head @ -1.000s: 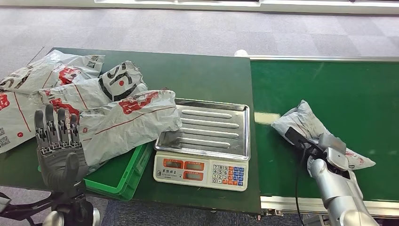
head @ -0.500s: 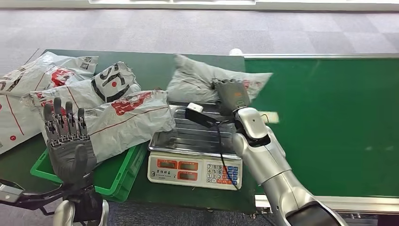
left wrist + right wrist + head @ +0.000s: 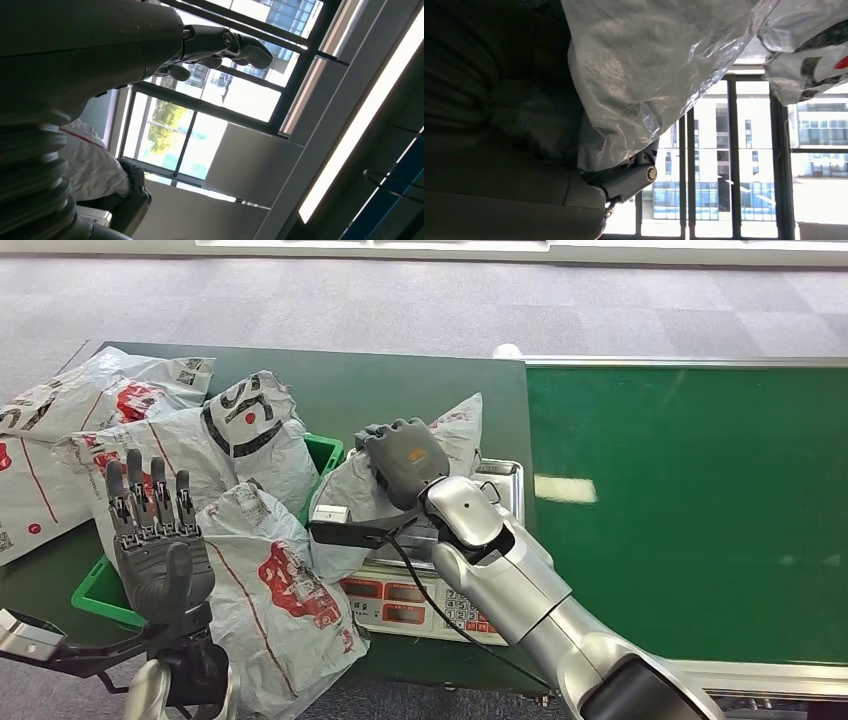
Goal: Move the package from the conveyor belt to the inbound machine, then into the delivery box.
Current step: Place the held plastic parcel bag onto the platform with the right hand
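Right robot hand (image 3: pixel 404 455) clamped on the package (image 3: pixel 445 445) above the scale (image 3: pixel 440 585); left robot hand (image 3: pixel 158 550) apart, empty; slack bag may snag heaped parcels (image 3: pixel 270 600).

Head view: high on the body, facing forward and down over the tabletop (image 3: pixel 420 390) and conveyor belt (image 3: pixel 690 500); both arms enter from below.
Left wrist view: close behind the left hand (image 3: pixel 125 45), turned, facing upward to windows (image 3: pixel 210 100) and ceiling.
Right wrist view: pressed close behind the right hand (image 3: pixel 499 130), the grey package (image 3: pixel 649 65) right at the lens, windows beyond.
Shared: the package (image 3: pixel 440 455) under the right hand (image 3: pixel 405 455) appears in head and right wrist views; both wrist views face windows.
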Tool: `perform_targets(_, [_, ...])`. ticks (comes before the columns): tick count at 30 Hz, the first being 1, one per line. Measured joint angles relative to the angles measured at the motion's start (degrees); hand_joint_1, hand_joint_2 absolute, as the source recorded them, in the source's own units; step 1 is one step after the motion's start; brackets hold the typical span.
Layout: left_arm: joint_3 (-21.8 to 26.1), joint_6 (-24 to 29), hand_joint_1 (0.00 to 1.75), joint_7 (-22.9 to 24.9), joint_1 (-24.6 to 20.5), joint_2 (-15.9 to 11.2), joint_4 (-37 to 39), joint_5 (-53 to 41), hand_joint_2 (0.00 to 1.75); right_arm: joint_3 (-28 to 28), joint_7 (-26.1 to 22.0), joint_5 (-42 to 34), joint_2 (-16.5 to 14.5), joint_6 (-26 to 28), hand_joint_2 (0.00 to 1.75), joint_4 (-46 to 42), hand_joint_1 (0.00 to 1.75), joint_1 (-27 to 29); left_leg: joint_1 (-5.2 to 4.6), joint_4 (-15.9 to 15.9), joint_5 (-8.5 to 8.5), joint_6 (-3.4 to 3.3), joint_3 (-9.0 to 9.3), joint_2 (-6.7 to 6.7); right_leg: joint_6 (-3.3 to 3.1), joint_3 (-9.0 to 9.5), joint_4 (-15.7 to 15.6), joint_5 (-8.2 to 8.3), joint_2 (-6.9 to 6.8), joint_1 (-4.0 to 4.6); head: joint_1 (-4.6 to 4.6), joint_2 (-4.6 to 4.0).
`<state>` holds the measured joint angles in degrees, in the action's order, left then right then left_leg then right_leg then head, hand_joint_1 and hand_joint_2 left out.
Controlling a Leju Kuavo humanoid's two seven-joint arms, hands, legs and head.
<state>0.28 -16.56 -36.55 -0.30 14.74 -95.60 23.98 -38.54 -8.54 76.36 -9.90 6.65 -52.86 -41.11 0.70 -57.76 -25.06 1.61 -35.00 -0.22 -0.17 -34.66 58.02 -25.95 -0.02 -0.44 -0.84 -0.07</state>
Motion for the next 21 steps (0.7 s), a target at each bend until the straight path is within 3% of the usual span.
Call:
perform_targets(3, [-0.01, 0.37, 0.00, -0.07, 0.00, 0.00, 0.00, 0.01, 1.75, -1.32, -0.06, -0.40, -0.61, -0.21, 0.00, 0.37, 0.00, -0.15, 0.03, 0.00, 0.00, 0.00, 0.02, 0.05, -0.01, 0.00, 0.00, 0.00, 0.01, -0.02, -0.01, 0.00])
perform_targets(10, [0.01, 0.82, 0.00, -0.02, 0.08, 0.01, -0.03, 0.02, 1.75, -2.29, 3.31, -1.26, -1.50, 1.69, 0.00, 1.16, 0.00, -1.33, 0.05, 0.00, 0.00, 0.01, 0.02, 0.06, -0.01, -0.01, 0.00, 0.00, 0.02, 0.00, -0.01, 0.00])
perform_targets(21, [0.07, 0.72, 0.00, 0.01, 1.03, 0.01, -0.93, -0.17, 1.75, -1.03, 10.47, 5.01, 0.52, 3.39, 0.00, -6.37, 0.00, -1.24, 0.02, 0.00, -0.01, 0.01, 0.02, 0.06, -0.01, -0.03, 0.00, 0.00, 0.03, -0.02, -0.01, 0.00])
